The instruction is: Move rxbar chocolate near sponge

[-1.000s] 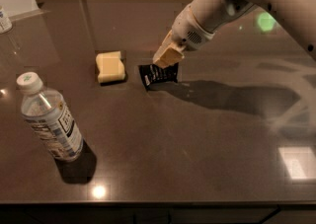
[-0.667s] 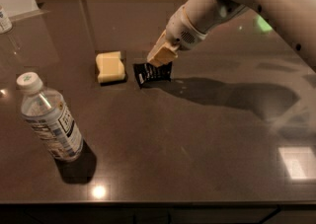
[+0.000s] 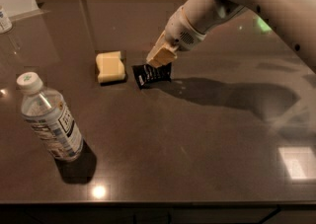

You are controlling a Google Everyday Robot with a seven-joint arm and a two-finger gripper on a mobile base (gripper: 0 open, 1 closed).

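Tool (image 3: 159, 60) open above rxbar chocolate (image 3: 152, 76), beside sponge (image 3: 109, 66) (pale yellow), glossy dark tabletop (image 3: 197, 139)

We see a clear water bottle (image 3: 49, 119) with a white cap and printed label standing on the dark glossy table (image 3: 187, 139), front left, well apart from the gripper (image 3: 159, 60) at mid-table. Part of another labelled container (image 3: 4, 19) shows at the far left edge. Bright glare dots the tabletop.
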